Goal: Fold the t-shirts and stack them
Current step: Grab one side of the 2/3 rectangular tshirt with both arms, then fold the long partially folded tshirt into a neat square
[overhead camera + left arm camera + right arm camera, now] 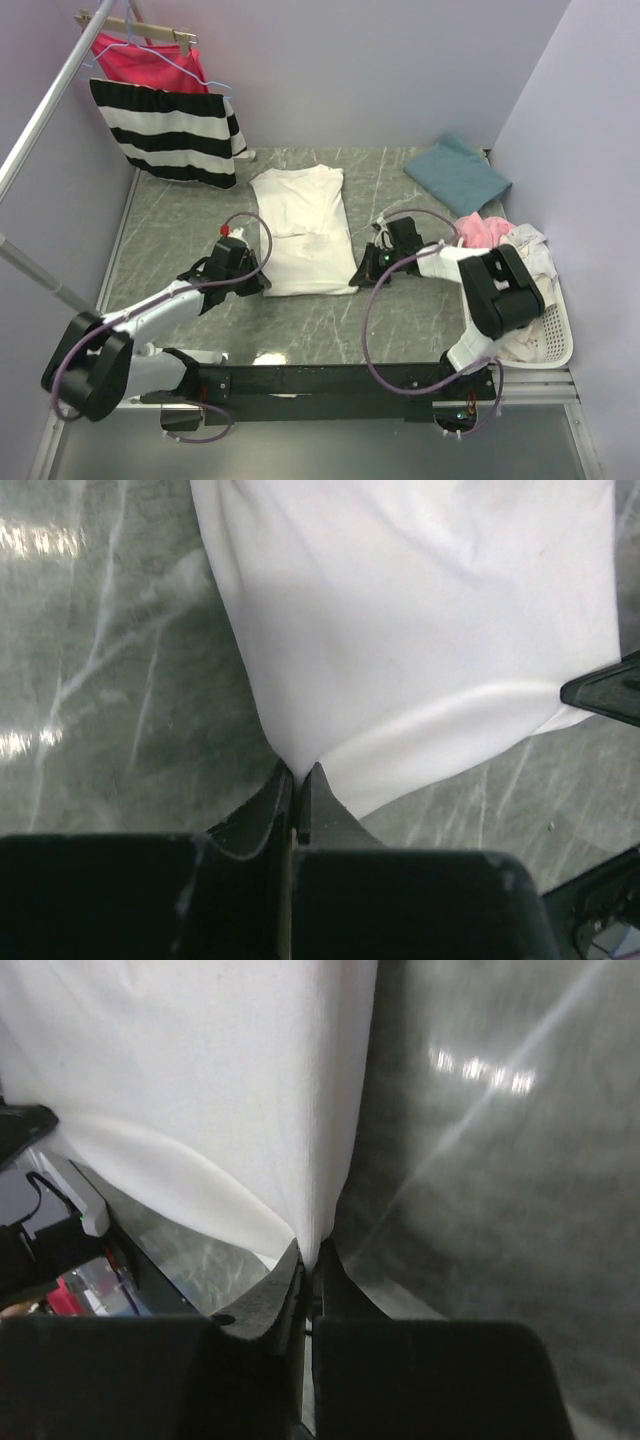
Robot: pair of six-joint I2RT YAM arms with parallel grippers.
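White t-shirt (302, 228), near corners nipped tight in left jaws and right jaws (corner tips hidden inside).

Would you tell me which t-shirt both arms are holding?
The white t-shirt spread mid-table, its near corners pinched; the folded teal t-shirt lies untouched far right.

Both arms reach forward from their bases toward the near edge of the white t-shirt (300, 215). The left arm (150, 312) stretches low and diagonally. Its left gripper (263, 284) sits at the shirt's near left corner, jaws pressed together with the hem pinched between them. The right arm (495, 290) is bent sharply at the elbow, forearm pointing left. Its right gripper (362, 275) meets the shirt's near right corner, jaws likewise clamped on the cloth edge.
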